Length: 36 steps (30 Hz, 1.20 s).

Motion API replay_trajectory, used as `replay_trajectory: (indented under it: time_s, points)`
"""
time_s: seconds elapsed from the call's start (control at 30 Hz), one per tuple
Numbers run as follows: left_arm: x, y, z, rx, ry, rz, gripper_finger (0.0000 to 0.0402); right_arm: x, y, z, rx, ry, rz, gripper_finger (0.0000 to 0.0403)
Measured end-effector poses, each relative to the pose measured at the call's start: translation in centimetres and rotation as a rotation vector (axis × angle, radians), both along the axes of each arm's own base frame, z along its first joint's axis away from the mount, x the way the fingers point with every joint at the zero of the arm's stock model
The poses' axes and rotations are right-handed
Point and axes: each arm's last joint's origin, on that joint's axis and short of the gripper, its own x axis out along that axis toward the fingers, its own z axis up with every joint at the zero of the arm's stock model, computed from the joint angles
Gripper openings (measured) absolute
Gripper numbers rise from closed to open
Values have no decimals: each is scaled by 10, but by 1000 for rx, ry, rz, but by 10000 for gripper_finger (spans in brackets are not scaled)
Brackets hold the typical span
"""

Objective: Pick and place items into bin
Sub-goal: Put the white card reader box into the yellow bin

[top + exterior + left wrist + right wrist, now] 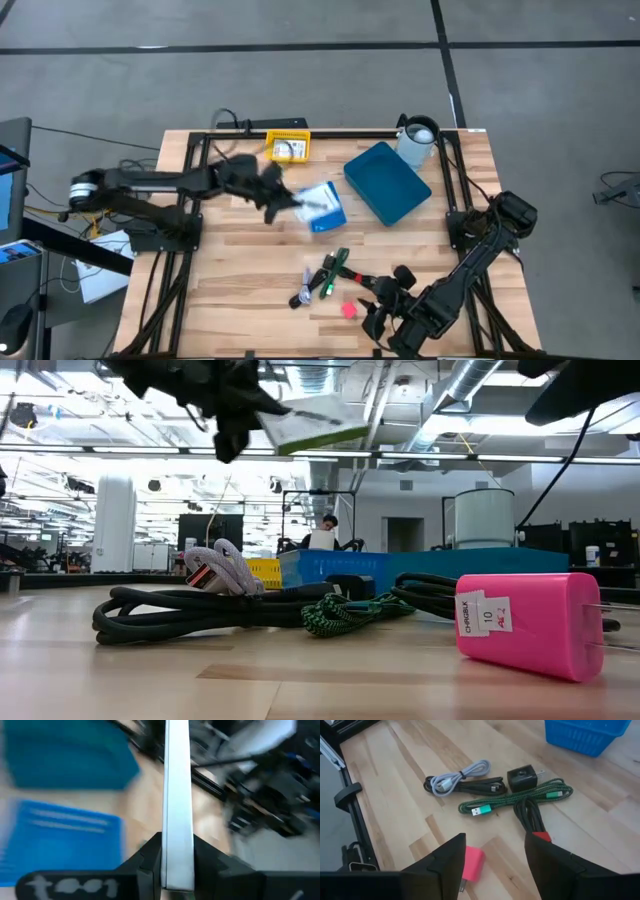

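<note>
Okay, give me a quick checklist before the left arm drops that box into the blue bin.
1. Left gripper clamped on the white box: ok.
2. Box lifted clear of the table: ok.
3. Box over the blue bin: not ok, it hangs beside the bin.
4. Bin has free room: ok in the high view.
5. Right gripper out of the way, open near the pink charger: ok.
6. Cables left on the table: ok.

My left gripper [285,203] hangs above the middle of the table [240,270], clamping a flat box [322,205] just beside the bin [388,182] near the back edge. Near the front edge lie bundled cables [325,275]; a charger plug [349,309] sits beside my right gripper [372,305].
</note>
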Motion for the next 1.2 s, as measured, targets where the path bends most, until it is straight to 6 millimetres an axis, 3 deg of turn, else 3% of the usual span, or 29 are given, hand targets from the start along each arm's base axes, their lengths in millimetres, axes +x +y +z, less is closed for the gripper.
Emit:
replay_trajectory:
  time_s: [0.27,0.6,0.8,1.2]
  points:
    - [-52,44,20,330,58,196,58,6,-6,0,-57,24,36,176]
    - [-69,92,8,559,186,226,57,19,-21,0,-92,44,18,174]
    - [-60,124,3,591,323,202,57,26,-28,0,-102,48,8,175]
    - [-10,176,0,640,544,10,57,27,-30,0,-121,60,20,171]
